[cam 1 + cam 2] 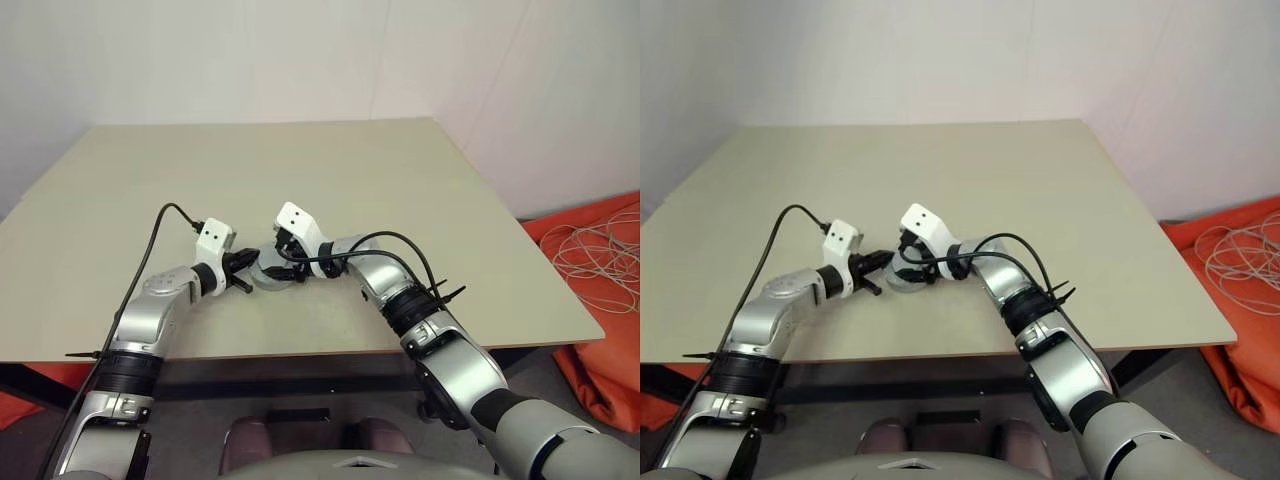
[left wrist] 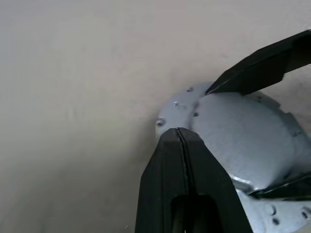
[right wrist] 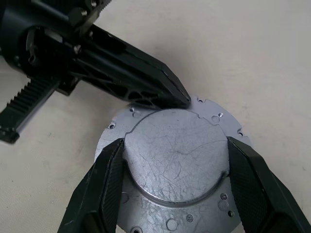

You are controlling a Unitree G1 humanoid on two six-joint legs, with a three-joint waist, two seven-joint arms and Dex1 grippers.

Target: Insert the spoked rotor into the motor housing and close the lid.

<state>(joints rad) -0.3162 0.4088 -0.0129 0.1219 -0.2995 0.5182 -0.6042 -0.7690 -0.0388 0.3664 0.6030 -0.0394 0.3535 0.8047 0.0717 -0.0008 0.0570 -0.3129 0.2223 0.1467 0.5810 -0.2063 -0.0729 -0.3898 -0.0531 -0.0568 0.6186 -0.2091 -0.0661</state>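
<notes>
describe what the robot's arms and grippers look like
Both arms are glossy silver-grey shells joined by black ribbed rings. Each wrist carries a white boxy camera block with two small dark dots. The left gripper and right gripper each have two black tapered fingers; a toothed black rack sits behind the left one's fingers. Black cables loop loosely along both forearms, fastened with black zip ties.

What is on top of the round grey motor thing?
A flat grey lid covers the motor housing; the right gripper clamps it. Whatever is inside is hidden.
</notes>
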